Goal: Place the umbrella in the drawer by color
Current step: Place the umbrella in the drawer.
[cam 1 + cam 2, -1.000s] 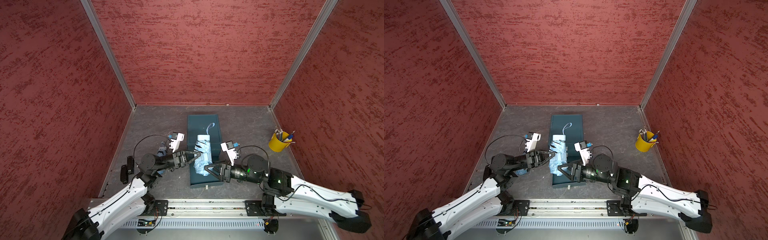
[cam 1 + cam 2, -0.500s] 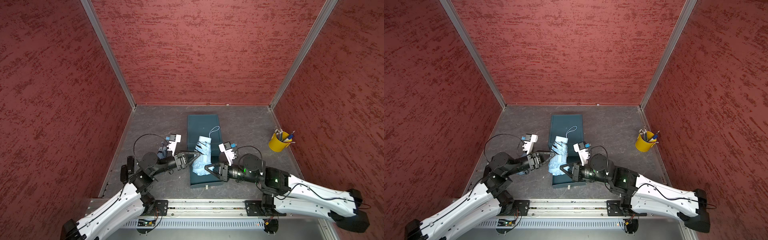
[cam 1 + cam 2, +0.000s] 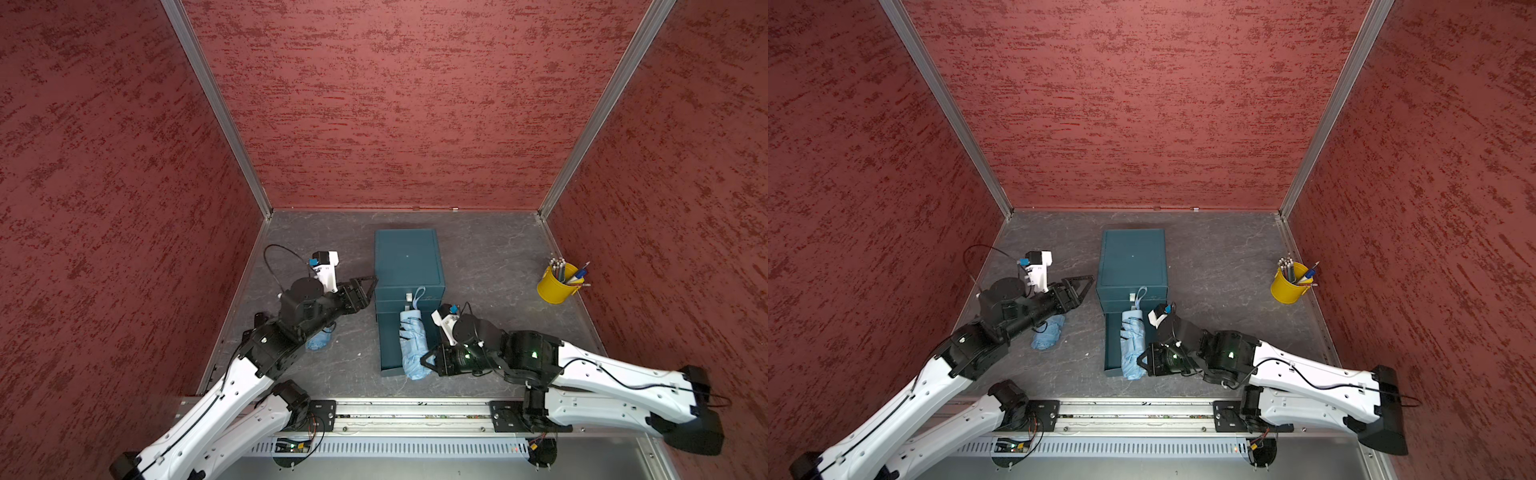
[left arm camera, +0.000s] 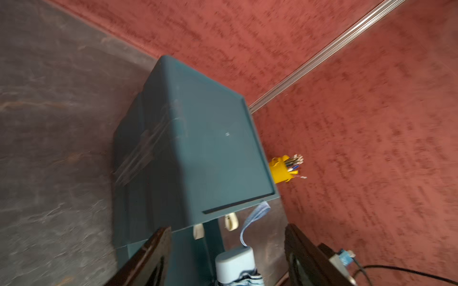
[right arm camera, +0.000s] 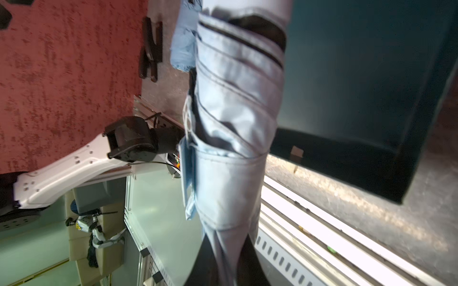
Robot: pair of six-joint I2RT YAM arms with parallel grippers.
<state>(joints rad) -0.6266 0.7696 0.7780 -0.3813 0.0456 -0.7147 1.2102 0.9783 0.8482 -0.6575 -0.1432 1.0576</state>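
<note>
Pale-blue fabric marked the umbrella, held lengthwise above the pulled-out drawer at the cabinet's 6 o'clock, tip overhanging the front. The right gripper pinched that end. The left gripper, jaws spread and empty, hung at 9 o'clock. Placing looked nearly done; next would come lowering it in and releasing.

We see a light-blue folded fabric umbrella held lengthwise above the pulled-out bottom drawer of a dark teal plastic cabinet. Its pale capped handle and woven wrist strap point back toward the cabinet body. In both top views its loosely bunched canopy end overhangs the drawer's front edge.
</note>
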